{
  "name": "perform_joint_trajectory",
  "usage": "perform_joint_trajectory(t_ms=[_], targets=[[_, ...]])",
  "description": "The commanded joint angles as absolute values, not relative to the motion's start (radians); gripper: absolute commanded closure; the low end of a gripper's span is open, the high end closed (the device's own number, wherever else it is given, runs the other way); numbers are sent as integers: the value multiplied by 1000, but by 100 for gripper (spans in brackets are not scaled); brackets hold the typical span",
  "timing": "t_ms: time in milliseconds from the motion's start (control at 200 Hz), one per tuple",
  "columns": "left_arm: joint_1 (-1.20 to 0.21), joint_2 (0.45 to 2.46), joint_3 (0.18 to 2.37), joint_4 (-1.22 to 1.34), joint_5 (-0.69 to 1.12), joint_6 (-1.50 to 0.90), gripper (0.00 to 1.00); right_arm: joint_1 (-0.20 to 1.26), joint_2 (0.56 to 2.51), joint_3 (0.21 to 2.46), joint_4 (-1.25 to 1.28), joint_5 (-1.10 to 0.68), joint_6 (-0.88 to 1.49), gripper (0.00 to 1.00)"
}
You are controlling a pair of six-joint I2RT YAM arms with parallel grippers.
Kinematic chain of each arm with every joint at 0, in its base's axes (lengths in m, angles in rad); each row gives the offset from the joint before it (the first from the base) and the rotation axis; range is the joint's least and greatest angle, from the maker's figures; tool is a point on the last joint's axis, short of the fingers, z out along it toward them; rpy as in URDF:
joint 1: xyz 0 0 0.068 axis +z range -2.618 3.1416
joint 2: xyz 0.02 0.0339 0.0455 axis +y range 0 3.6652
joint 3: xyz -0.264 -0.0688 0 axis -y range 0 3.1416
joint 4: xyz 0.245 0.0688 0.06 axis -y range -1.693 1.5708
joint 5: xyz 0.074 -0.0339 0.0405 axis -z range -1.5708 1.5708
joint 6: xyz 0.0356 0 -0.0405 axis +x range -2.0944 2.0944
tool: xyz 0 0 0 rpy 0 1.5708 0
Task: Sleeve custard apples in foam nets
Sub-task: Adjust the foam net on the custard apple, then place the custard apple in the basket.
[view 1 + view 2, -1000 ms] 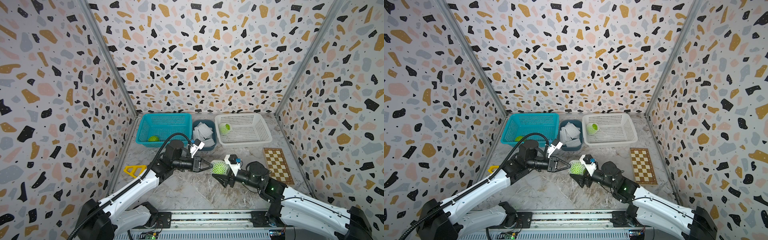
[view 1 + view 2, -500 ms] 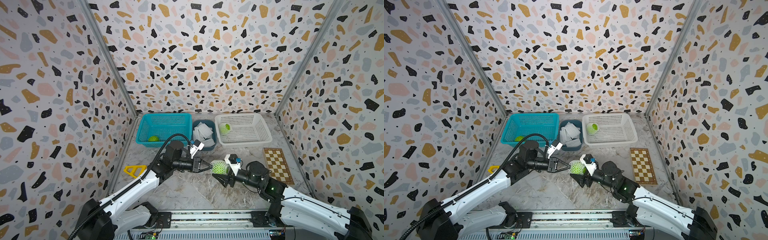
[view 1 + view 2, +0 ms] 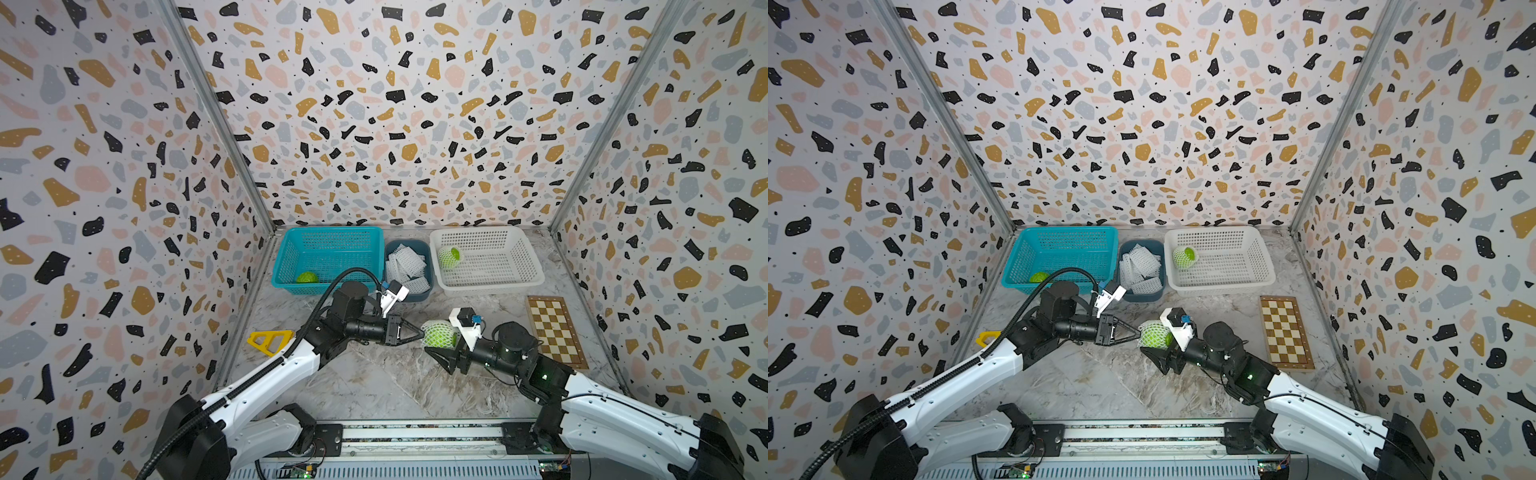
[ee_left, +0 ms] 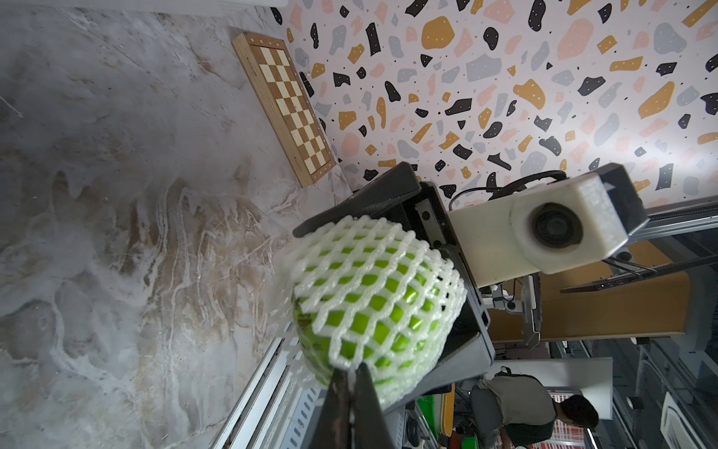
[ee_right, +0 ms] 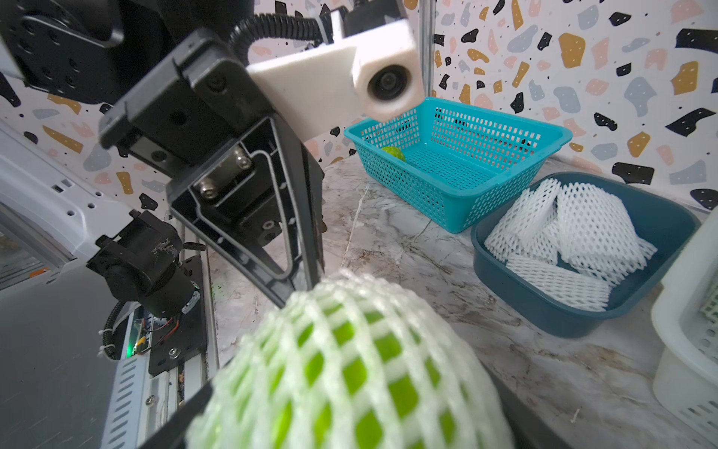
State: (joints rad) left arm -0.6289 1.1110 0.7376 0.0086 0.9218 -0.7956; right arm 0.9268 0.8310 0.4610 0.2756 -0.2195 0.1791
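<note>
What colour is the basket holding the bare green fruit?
Teal blue basket, clearest in the right wrist view.

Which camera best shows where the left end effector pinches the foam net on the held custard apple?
The left wrist view: close up, the shut left end effector nips the white foam mesh net's rim on the bumpy green custard apple. The right wrist view hides the pinch behind the net; both top views show it tiny.
</note>
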Motion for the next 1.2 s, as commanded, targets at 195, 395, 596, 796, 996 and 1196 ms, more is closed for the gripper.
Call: perform_joint_trajectory(t_ms=[195, 395, 596, 796, 996, 1196], targets=[[-629, 1104, 740, -32, 902, -749, 65, 922, 834, 531, 313, -230, 184, 17], [-618, 1075, 735, -77, 837, -720, 53, 908, 834, 534, 299, -229, 188, 17], [-574, 999, 704, -80, 766, -736, 38, 862, 834, 546, 281, -247, 210, 17], [-561, 933, 678, -130, 670, -725, 28, 795, 858, 587, 243, -255, 237, 18], [-561, 852, 622, -112, 566, -737, 6, 724, 931, 668, 198, -189, 257, 18], [-560, 852, 629, -132, 551, -728, 1, 632, 1075, 806, 173, -115, 303, 18]])
